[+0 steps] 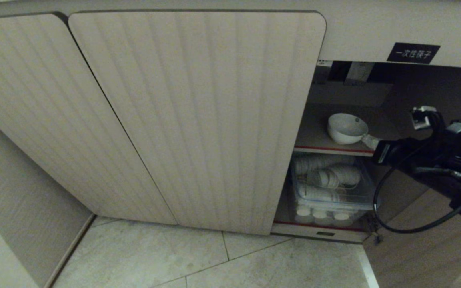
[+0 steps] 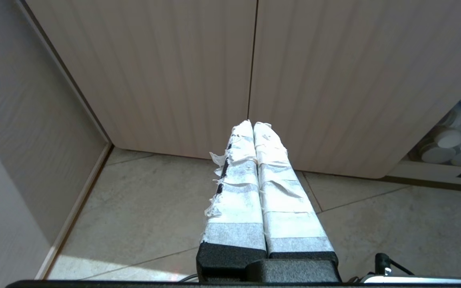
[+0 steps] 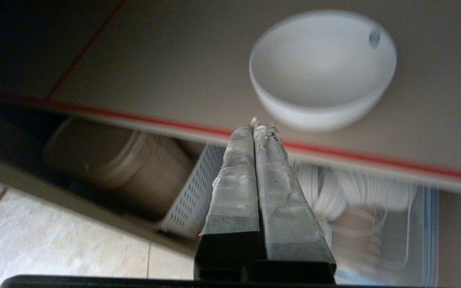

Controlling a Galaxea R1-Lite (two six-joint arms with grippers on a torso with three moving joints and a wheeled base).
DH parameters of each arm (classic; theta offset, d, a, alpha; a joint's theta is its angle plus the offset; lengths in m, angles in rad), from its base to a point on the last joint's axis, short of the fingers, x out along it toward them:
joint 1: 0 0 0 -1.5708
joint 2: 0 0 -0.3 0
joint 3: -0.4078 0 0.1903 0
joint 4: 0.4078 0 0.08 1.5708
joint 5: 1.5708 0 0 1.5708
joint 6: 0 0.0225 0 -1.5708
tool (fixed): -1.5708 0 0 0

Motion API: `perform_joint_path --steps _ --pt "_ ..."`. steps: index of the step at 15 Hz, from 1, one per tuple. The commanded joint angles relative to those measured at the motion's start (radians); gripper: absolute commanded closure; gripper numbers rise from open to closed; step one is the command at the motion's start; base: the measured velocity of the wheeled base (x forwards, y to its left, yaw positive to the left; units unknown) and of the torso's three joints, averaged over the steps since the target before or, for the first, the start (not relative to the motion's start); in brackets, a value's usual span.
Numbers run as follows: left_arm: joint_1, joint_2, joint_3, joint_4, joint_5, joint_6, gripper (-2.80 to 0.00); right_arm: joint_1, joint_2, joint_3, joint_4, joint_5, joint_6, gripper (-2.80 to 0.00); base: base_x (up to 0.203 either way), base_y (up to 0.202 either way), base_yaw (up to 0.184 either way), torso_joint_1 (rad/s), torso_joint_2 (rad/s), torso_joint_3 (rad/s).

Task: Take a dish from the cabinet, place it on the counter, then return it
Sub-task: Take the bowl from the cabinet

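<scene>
The dish (image 1: 347, 128), a small white bowl, stands upright on the cabinet's (image 1: 198, 120) red-edged shelf (image 1: 334, 150) in the open right bay. My right gripper (image 1: 368, 140) reaches in from the right, shut and empty. Its tips are just in front of the shelf edge, close to the bowl's near side. In the right wrist view the dish (image 3: 322, 68) sits just beyond the shut right gripper (image 3: 259, 122); I cannot tell whether they touch. My left gripper (image 2: 253, 124) is parked, shut and empty, facing the closed ribbed doors. The counter is out of view.
Under the shelf, a clear plastic bin (image 1: 330, 188) holds stacked white cups and dishes. Beside it is a white perforated basket (image 3: 190, 192). The open door leaf (image 1: 422, 248) hangs at the lower right. Pale floor tiles (image 1: 214, 260) lie below the cabinet.
</scene>
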Motion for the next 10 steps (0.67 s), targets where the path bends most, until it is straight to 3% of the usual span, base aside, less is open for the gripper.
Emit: perform_joint_path --steps 1,10 --pt "0.000 0.000 0.001 0.000 0.001 -0.001 0.00 0.000 0.004 -0.026 -0.005 -0.002 0.000 0.00 0.000 0.000 0.000 0.000 0.00 0.000" --pt "0.000 0.000 0.001 0.000 0.000 -0.001 0.00 -0.001 0.099 -0.089 -0.026 -0.046 -0.003 0.00 0.000 0.000 0.000 0.000 0.00 0.000"
